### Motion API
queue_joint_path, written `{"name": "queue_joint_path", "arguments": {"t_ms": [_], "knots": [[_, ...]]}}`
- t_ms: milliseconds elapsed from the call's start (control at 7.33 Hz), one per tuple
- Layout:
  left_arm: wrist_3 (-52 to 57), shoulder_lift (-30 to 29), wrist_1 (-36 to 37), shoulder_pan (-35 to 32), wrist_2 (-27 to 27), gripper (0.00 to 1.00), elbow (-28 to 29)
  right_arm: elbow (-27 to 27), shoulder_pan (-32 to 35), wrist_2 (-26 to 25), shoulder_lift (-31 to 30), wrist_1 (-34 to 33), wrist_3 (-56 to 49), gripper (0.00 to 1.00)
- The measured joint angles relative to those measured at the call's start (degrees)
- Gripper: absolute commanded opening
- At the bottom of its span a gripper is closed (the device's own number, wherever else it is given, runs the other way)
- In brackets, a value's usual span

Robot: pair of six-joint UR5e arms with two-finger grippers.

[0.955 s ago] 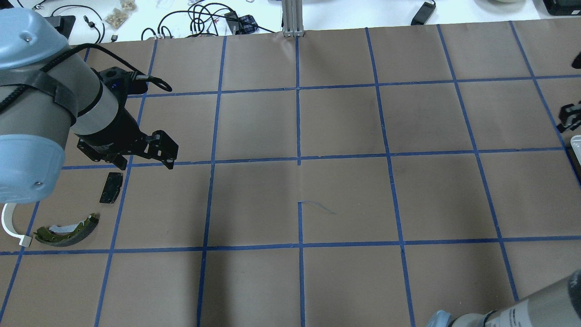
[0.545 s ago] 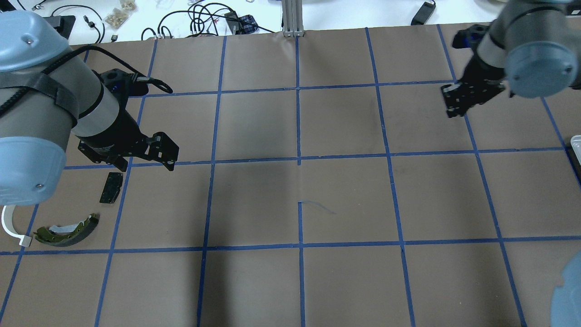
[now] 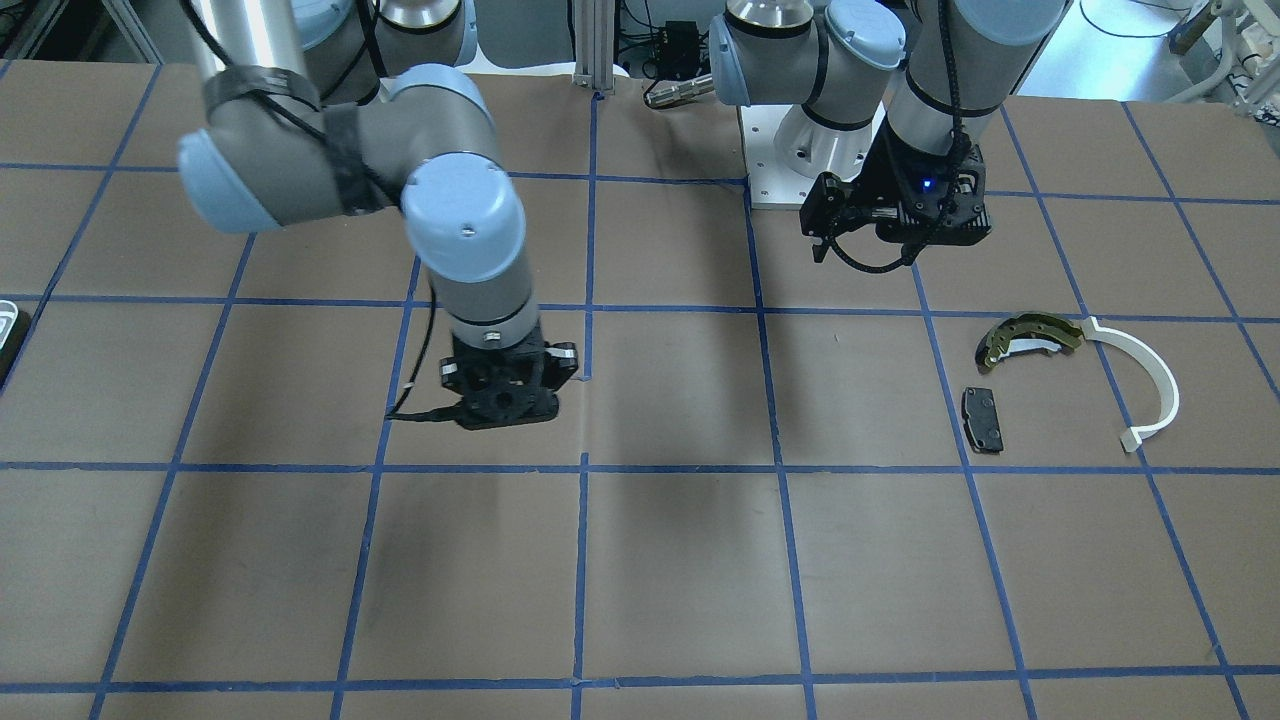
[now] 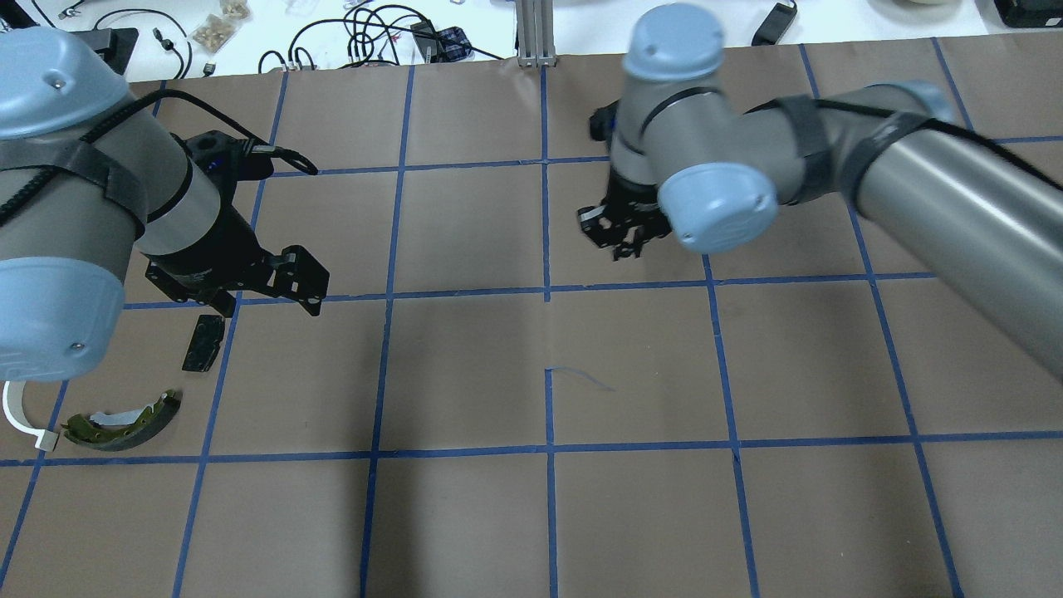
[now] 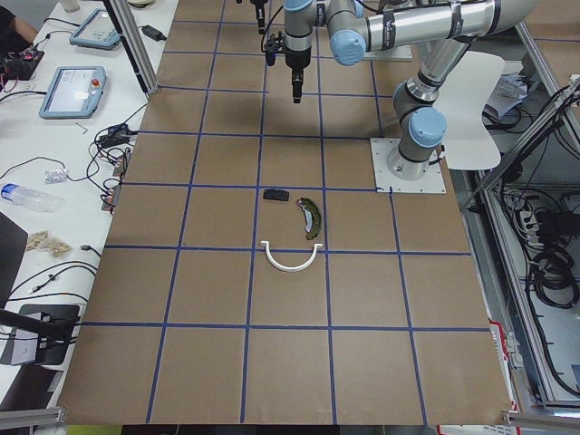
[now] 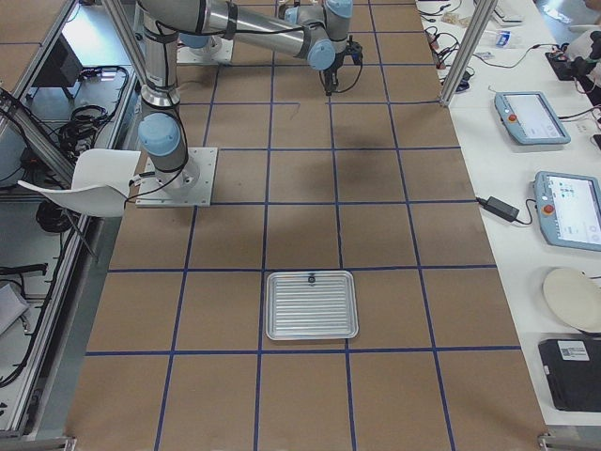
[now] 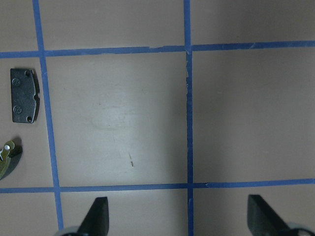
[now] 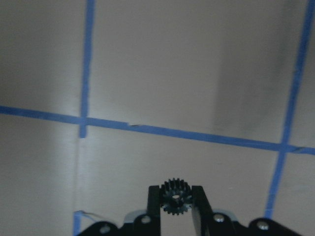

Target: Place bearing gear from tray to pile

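The bearing gear (image 8: 175, 195) is seen clamped between the two fingers of the right end effector (image 4: 624, 243), at the bottom centre of the right wrist view. It is a small black toothed wheel with a pale bore, held across its toothed rim above the bare table (image 4: 465, 357). In the overhead view this end effector hangs just above the frame's centre, well apart from the pile (image 5: 311, 217) at the lower left, where an olive-gold brake shoe (image 4: 124, 422), a black pad (image 4: 203, 343) and a white arc (image 4: 15, 407) lie. The tray (image 6: 269, 305) is found in the lower middle of the exterior right view, far from the arm.

The left end effector (image 7: 179, 216) is spread wide and carries nothing. It is held at the left of the overhead view, near the black pad.

The gear is judged light, rigid and hardly fragile. A hold across the diameter, pads against the teeth, is thought sound — the teeth give purchase. Pivoting about the grip line cannot be ruled out, though, since the part is round. If it were released on edge it could be expected to roll, so a flat, low release beside the pile is advised.
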Motion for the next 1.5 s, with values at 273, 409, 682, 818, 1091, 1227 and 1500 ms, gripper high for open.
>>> {"name": "queue_joint_path", "arguments": {"t_ms": [273,409,682,818,1091,1227,1500], "knots": [[0.06,-0.03,0.98,0.00,-0.03,1.00,0.03,0.31,8.27,0.81,5.12,-6.06,5.69,0.83],[0.06,0.03,1.21,0.00,-0.01,1.00,-0.15,0.86,10.08,1.02,7.21,-8.87,7.33,1.00],[0.07,0.04,1.33,0.00,-0.05,1.00,-0.28,1.84,9.62,1.08,7.99,-12.66,8.81,1.00],[0.09,0.05,1.35,0.00,-0.06,1.00,-0.31,1.75,7.09,1.41,6.29,-12.06,6.86,1.00],[0.41,-0.40,1.35,0.14,-0.04,1.00,-0.28,1.47,-4.16,2.52,0.30,-4.56,-11.91,1.00],[0.05,-1.17,1.35,0.12,-0.10,1.00,-0.47,1.43,-11.97,2.59,-3.04,0.01,-25.96,1.00],[-0.52,-2.71,1.59,-1.59,-0.17,1.00,-1.50,1.34,-28.69,-0.02,-8.14,7.49,-53.33,1.00]]}}
